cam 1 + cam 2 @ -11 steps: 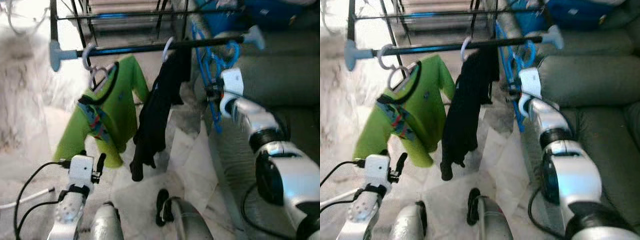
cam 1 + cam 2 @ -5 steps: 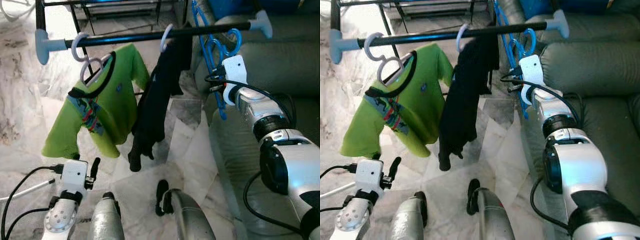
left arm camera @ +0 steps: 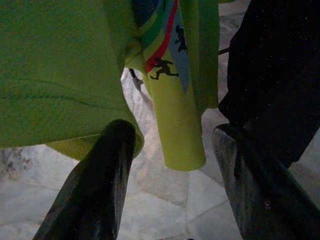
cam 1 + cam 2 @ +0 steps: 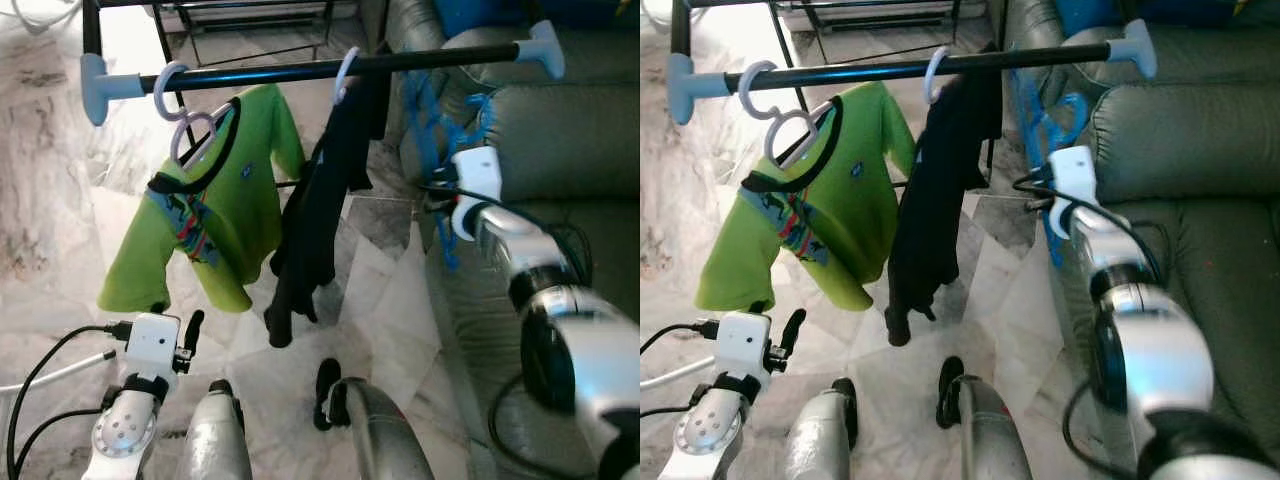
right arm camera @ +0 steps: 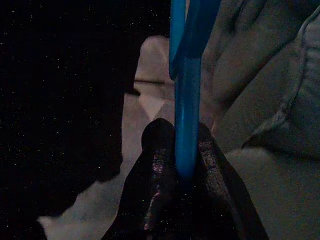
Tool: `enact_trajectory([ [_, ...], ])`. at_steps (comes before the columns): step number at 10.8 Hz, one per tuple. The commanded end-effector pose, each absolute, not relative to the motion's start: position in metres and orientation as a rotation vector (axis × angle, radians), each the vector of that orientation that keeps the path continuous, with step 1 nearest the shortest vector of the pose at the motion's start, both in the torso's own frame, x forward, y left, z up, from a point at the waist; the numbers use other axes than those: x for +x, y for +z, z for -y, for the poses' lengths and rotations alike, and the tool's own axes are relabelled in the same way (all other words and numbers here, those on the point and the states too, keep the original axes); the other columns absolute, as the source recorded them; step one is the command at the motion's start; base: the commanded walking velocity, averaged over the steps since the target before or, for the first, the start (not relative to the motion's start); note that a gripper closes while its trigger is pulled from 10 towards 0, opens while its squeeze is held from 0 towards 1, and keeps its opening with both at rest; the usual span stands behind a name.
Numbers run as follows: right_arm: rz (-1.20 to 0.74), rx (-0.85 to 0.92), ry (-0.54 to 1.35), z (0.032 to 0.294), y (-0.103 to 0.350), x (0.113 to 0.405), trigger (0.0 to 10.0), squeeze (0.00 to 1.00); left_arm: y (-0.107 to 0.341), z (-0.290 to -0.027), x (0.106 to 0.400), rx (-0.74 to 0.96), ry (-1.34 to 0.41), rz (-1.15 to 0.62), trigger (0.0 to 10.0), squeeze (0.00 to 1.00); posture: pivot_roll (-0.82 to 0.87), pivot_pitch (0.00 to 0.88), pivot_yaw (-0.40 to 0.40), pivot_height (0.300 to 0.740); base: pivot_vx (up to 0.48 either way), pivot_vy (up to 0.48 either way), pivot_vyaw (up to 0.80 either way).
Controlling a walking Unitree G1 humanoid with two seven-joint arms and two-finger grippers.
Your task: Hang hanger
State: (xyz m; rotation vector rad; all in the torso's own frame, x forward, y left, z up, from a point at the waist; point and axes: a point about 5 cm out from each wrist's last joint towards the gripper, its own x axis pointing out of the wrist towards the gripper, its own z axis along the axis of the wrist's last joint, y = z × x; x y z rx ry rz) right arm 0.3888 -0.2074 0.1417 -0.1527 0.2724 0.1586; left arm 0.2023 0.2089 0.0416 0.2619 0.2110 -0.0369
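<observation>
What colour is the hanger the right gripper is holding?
Blue hanger, pinched in the right gripper; clearest in the right wrist view.

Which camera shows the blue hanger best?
The right wrist view: the blue hanger fills its middle, pinched between the right gripper's black fingers. The two eye views show it small and blurry beside the sofa. The left wrist view faces the green shirt.

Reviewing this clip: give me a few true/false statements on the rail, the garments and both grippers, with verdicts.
1. The right gripper is shut on the blue hanger. True.
2. The green shirt lies on the floor. False: it hangs from the rail.
3. The left gripper holds the black garment. False: its jaws are open and empty, below the shirt.
4. The black garment hangs between the green shirt and the blue hanger. True.
</observation>
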Motion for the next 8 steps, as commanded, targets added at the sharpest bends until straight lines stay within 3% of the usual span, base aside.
enact_trajectory([
  [1, -0.208, -0.146, 0.135, 0.208, 0.139, 0.383, 10.0, 0.0, 0.035, -0.212, 0.196, 0.27, -0.037, -0.251, 10.0, 0.0, 0.17, 0.321, -0.073, 0.74, 0.0, 0.0, 0.0],
  [3, -0.091, -0.18, 0.178, 0.201, 0.145, 0.373, 10.0, 0.0, 0.033, -0.206, 0.203, 0.282, -0.088, -0.25, 10.0, 0.0, 0.15, 0.317, -0.055, 0.74, 0.0, 0.0, 0.0],
  [8, -0.001, -0.201, 0.126, 0.216, 0.209, 0.399, 10.0, 0.0, 0.031, -0.208, 0.2, 0.28, -0.063, -0.249, 10.0, 0.0, 0.17, 0.314, -0.081, 0.74, 0.0, 0.0, 0.0],
])
